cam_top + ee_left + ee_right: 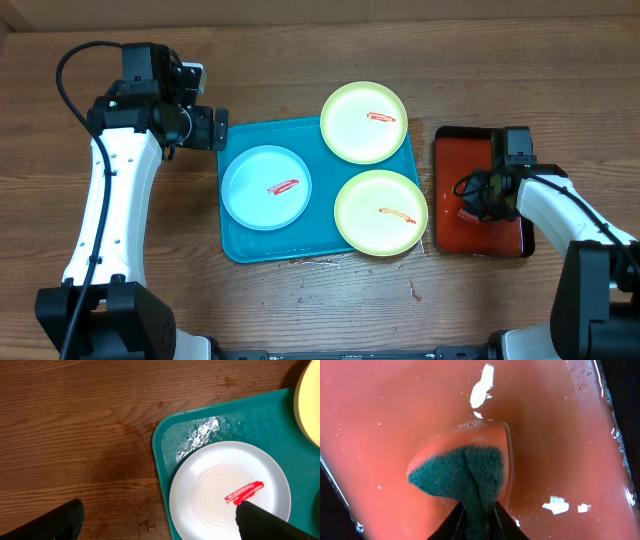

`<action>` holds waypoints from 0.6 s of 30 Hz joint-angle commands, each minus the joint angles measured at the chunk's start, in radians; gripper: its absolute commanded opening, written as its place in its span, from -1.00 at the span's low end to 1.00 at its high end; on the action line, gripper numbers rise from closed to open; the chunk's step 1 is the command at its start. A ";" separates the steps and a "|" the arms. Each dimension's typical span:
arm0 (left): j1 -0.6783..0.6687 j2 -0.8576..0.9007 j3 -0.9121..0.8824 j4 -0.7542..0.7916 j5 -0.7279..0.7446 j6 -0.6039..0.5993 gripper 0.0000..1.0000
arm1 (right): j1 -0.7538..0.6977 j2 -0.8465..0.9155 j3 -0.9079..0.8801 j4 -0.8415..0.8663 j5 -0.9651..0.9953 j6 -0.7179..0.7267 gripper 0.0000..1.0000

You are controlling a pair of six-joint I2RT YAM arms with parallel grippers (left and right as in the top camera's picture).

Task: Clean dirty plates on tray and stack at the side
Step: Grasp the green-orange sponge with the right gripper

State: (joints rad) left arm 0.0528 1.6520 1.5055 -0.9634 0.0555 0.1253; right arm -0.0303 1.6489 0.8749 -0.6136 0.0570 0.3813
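Note:
The teal tray [245,245] holds a light blue plate [265,187] at left and two yellow-green plates, one at the back [363,122] and one at the front right [380,212]. Each has a red smear. My left gripper [212,129] is open above the tray's far left corner; its fingers straddle the tray rim [159,460] and the blue plate [215,485]. My right gripper [470,197] is over the red tray [452,160], shut on a dark green sponge [462,472] that dips into clear water.
The red tray with black rim [395,405] holds shallow soapy water. Water drops lie on the teal tray's corner [200,435] and on the wood in front of the tray [412,290]. Bare wooden table lies left of the tray [75,435].

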 commanded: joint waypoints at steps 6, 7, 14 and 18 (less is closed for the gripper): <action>-0.001 0.011 0.003 0.013 0.006 -0.018 0.99 | 0.002 0.003 -0.027 -0.017 -0.014 0.016 -0.77; -0.001 0.011 0.001 0.014 0.016 -0.018 1.00 | 0.002 0.003 -0.027 -0.019 -0.017 0.016 -0.78; -0.001 0.011 0.001 0.034 0.076 -0.018 1.00 | 0.002 0.003 -0.027 -0.027 -0.018 0.016 -0.87; -0.001 0.011 0.001 0.039 0.076 -0.029 0.99 | 0.002 0.003 -0.027 -0.038 -0.018 0.015 -0.91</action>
State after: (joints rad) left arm 0.0528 1.6520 1.5051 -0.9298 0.1055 0.1215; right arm -0.0303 1.6489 0.8730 -0.6342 0.0483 0.3923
